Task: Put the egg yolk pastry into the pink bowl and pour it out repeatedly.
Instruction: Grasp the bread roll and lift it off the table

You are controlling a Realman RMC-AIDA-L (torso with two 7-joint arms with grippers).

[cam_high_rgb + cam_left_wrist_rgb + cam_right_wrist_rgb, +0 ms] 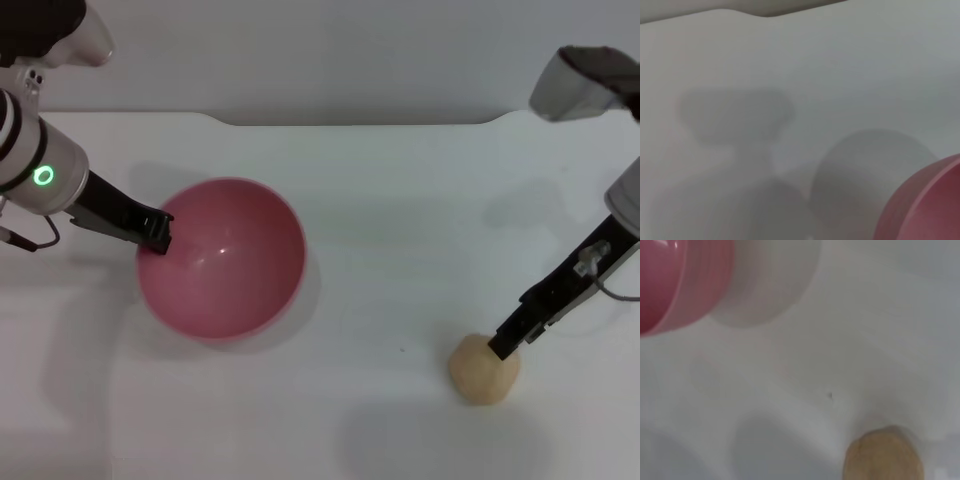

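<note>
1. The right gripper [503, 345] sits at the egg yolk pastry [484, 369], tips at its top; whether they clamp it, I cannot tell.
2. Judged step: picking up the pastry; next calls for a lift and carry across.
3. Well apart, the left gripper [157, 235] appears clamped on the pink bowl [225, 260] rim; the bowl is empty.

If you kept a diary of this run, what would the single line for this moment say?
left gripper: at pink bowl rim | right gripper: at egg yolk pastry, on table, clamped or not unclear | bowl: empty
</note>
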